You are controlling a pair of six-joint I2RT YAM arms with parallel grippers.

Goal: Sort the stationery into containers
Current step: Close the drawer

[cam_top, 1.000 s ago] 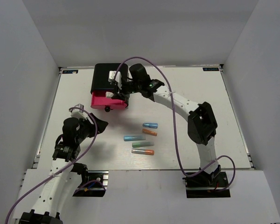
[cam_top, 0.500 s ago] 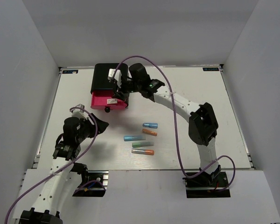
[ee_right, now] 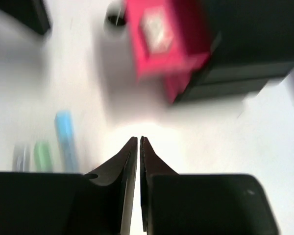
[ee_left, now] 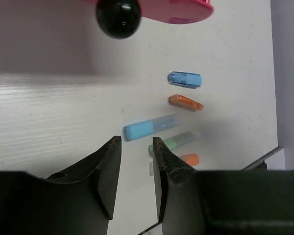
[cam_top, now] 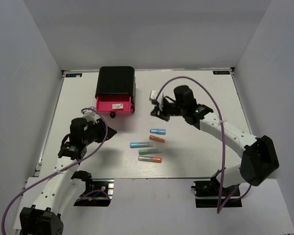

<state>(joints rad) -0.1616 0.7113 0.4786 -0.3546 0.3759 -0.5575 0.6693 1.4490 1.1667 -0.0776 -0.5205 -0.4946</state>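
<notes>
Toward the far left of the white table [cam_top: 196, 156]: the black box [cam_top: 115, 82]. Stands with one pink drawer [cam_top: 105, 105] pulled out toward the arms, black knob [cam_top: 112, 115] in front. Holds the small white block [cam_top: 118, 105] inside that drawer.

Near the middle of the table, apart from the box: five sticks in a loose column. From far to near: blue stick [cam_top: 157, 131], orange stick [cam_top: 157, 139], light blue stick [cam_top: 140, 145], green stick [cam_top: 150, 151], grey stick with orange tip [cam_top: 150, 159]. Lie flat, touching no gripper.

Just on the near side of the knob: the left gripper [ee_left: 137, 141]. Hangs well above the table, fingers a little apart, nothing between them.

To the right of the drawer: the right gripper [ee_right: 138, 141]. Points toward the box, fingers almost together with only a thin slit. Grips nothing.
</notes>
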